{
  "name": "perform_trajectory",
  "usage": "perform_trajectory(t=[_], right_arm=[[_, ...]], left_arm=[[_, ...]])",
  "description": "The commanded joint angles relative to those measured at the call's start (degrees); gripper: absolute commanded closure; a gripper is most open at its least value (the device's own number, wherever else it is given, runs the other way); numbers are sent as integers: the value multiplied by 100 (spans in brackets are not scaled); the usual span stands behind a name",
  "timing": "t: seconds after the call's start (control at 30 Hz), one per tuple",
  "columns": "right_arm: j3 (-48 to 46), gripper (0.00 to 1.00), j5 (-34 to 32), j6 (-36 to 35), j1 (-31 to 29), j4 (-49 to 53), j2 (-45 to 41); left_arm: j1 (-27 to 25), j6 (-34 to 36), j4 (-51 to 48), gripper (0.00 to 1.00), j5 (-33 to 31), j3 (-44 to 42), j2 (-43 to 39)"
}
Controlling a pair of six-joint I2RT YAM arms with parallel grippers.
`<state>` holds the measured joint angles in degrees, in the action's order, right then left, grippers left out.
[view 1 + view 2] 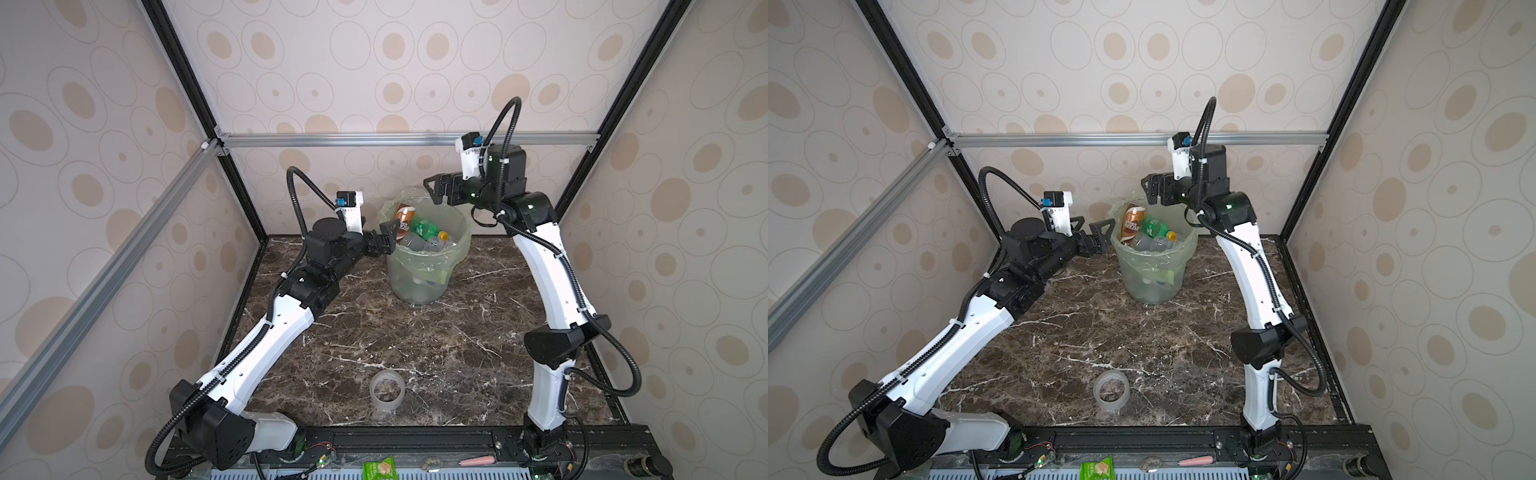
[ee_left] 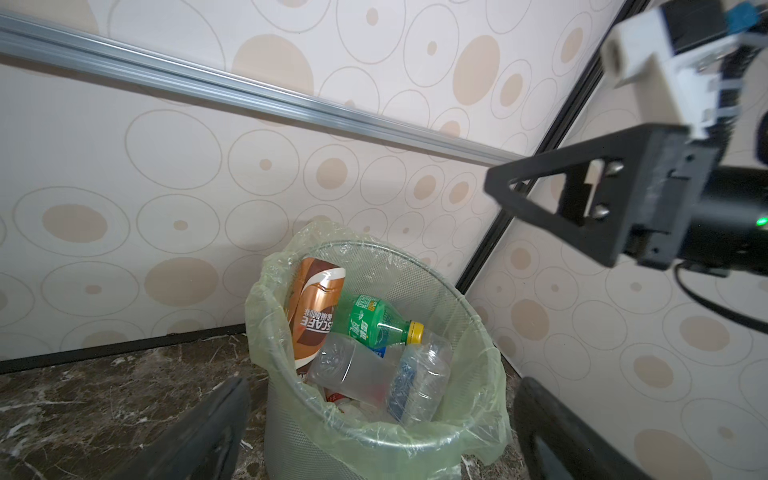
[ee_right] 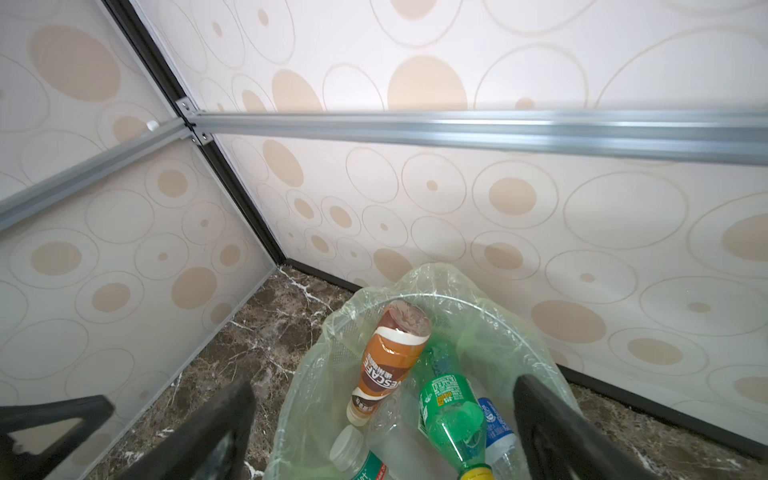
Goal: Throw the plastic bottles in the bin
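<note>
The bin [image 1: 415, 286] [image 1: 1150, 286], lined with a pale green bag, stands at the back of the marble table. Several plastic bottles lie in it, among them a brown one [image 1: 404, 220] [image 3: 390, 361], a green one with a yellow cap [image 1: 424, 229] [image 2: 374, 322] and a clear one [image 2: 357, 374]. My right gripper [image 1: 434, 191] [image 3: 382, 386] hovers open above the bin's right rim with nothing between its fingers. My left gripper [image 1: 1094, 228] [image 2: 382, 388] is open and empty, level with the bin's left rim and just outside it.
A clear tape roll [image 1: 387, 390] [image 1: 1111, 388] stands on the table near the front. An aluminium rail [image 1: 395, 139] crosses the back wall above the bin. A green packet [image 1: 378, 469] and a pink object [image 1: 476, 460] lie on the front ledge.
</note>
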<state>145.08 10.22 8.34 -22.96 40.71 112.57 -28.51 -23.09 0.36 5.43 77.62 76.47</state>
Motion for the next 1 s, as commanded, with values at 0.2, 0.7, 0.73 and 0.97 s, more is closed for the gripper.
perform_trajectory(t=[0.2, 0.7, 0.73, 0.97], right_arm=[[-178, 0, -597, -378, -20, 69, -639], [-5154, 0, -2735, 456, 1571, -1546, -3081], [-5488, 0, -2911, 631, 1743, -1567, -3215], [-7534, 0, -4106, 817, 2136, -2203, -3681]], left_arm=[[108, -125, 109, 1, 98, -8, -54], [1111, 591, 14, 1, -1113, -546, -214], [1189, 664, 161, 1, -1252, -766, -283], [1843, 579, 1234, 1, -2567, -2450, -761]])
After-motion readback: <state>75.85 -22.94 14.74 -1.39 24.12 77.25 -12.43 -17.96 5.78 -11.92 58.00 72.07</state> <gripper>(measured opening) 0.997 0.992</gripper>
